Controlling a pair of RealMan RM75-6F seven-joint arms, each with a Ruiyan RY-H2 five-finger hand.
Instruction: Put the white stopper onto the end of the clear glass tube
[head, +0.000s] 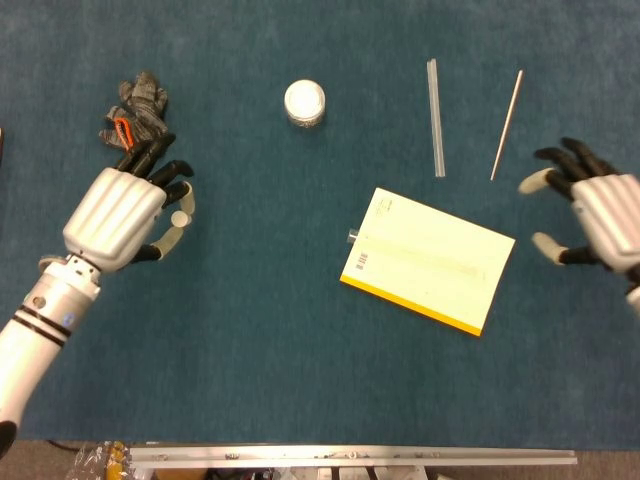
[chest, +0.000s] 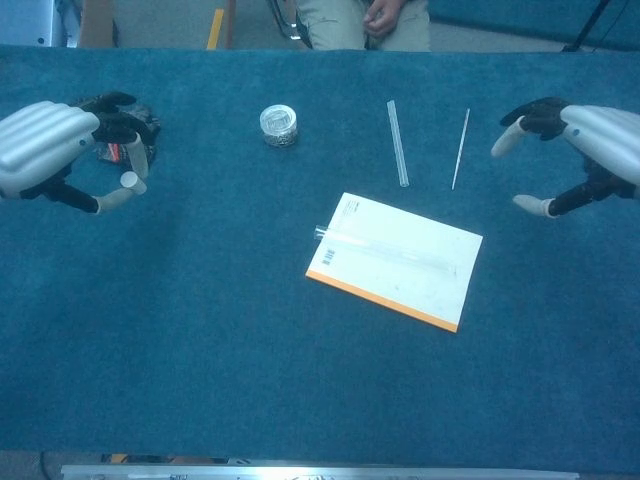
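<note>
Both hands we saw: left hand (head: 125, 210) pinched the white stopper (head: 179, 218); right hand (head: 590, 212) hung spread, empty. Glass tube (chest: 385, 250) lay lengthwise across the notepad (chest: 400, 260), mouth leftward.

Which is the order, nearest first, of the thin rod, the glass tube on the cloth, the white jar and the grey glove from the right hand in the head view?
From the right hand:
1. Thin rod, just to its left.
2. Glass tube, left of the rod.
3. White jar, top centre.
4. Grey glove, far left.

Tube (chest: 385, 250) lies on notepad (head: 440, 270), jar (head: 304, 102) behind-left, rods (head: 436, 115) behind.
</note>
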